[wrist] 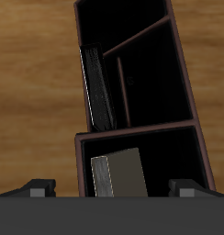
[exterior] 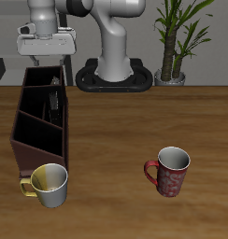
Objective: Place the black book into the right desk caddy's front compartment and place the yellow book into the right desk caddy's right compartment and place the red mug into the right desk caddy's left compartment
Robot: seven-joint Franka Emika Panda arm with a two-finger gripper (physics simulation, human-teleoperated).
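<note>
Gripper (exterior: 52, 58) hangs above the far end of the right desk caddy (exterior: 22, 140) with its fingers (wrist: 36, 188) spread apart and nothing between them. Straight under it in my wrist view I see the yellow book (wrist: 118, 174) standing in the caddy's end section, and past one divider the black book (wrist: 94, 92) stands upright against the wall of the front compartment (wrist: 151, 87). Well away from the gripper, near the table's front edge, the red mug (exterior: 170, 171) stands upright on the wooden table (exterior: 125, 117), and a yellow-cream mug (exterior: 48, 185) stands just beside the caddy's near end.
</note>
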